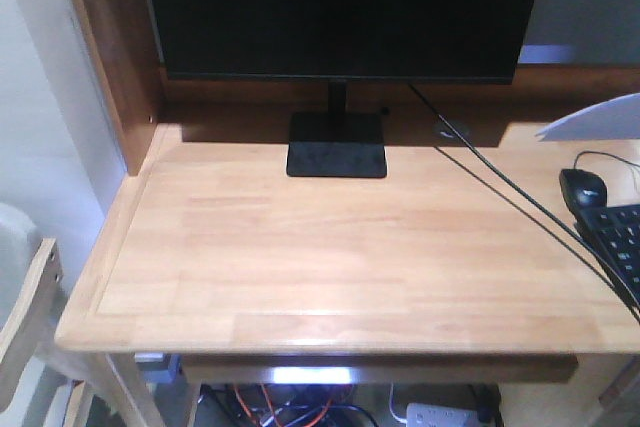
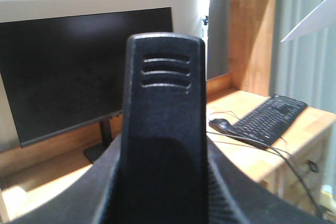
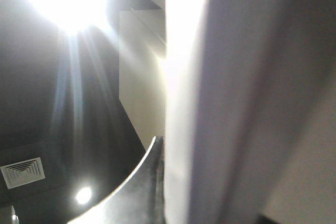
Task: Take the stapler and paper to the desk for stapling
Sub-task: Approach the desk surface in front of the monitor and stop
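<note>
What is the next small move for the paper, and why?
Probably carry the paper left and down onto the bare middle of the desk. It shows only as a white corner in the air at the right edge, above the mouse and keyboard, and no sheet lies on the wood yet.

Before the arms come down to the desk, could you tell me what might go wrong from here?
The paper hangs in the air at the desk's right end, near the mouse and keyboard; lowered there, it might land on them instead of bare wood. A cable crosses the desk's right side and an arm could snag it. The sheet and glare fill the right wrist view, so it gives little guidance.
</note>
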Controlling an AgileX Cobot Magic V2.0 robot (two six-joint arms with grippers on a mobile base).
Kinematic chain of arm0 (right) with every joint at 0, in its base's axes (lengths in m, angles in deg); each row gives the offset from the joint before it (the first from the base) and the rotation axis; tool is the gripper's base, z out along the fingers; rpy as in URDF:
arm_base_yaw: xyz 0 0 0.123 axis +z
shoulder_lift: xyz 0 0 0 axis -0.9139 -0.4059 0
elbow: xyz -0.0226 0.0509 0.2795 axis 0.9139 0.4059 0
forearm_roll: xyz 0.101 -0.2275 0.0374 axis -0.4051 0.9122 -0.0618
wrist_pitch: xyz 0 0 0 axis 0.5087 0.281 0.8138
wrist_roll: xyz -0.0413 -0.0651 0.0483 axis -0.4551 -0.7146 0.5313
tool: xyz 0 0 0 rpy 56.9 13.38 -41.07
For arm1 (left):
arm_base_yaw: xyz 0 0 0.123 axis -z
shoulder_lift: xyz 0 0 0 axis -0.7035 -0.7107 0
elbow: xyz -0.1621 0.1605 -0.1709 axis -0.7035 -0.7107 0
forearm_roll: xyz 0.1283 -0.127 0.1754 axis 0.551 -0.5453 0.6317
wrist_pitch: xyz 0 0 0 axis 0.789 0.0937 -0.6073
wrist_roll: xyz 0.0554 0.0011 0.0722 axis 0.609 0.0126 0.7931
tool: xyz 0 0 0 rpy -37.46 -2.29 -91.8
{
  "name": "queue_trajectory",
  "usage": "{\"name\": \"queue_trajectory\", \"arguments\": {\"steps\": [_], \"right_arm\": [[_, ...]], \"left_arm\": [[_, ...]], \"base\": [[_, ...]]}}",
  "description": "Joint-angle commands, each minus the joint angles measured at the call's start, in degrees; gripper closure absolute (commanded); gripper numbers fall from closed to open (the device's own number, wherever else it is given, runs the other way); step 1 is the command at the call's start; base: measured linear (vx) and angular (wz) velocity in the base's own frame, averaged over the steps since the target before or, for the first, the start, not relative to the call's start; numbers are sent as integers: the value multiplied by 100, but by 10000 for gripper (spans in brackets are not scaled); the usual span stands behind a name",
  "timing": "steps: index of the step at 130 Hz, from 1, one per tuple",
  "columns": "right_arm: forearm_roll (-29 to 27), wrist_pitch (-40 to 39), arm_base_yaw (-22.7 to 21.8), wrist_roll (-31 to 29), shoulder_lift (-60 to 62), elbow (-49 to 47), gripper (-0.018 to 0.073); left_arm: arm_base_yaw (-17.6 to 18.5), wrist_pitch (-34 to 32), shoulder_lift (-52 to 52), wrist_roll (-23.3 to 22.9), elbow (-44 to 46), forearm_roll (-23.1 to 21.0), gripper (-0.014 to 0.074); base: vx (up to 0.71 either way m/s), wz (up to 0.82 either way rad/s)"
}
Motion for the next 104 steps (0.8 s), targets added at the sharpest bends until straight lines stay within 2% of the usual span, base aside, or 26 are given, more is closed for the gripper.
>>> {"name": "queue_trajectory", "arguments": {"steps": [1,53,104], "right_arm": [[53,-232,-2,-53,-76,-158,565],[53,-255,-2,-53,-76,-158,565],[53,-255,-2,-53,-76,-158,565]], "left_arm": [[24,-668,-99,-3,134,-57,603],[24,-668,-99,-3,134,-57,603],[24,-668,-99,-3,134,-57,603]], "base": [[31,-2],[24,1],[11,-1]]}}
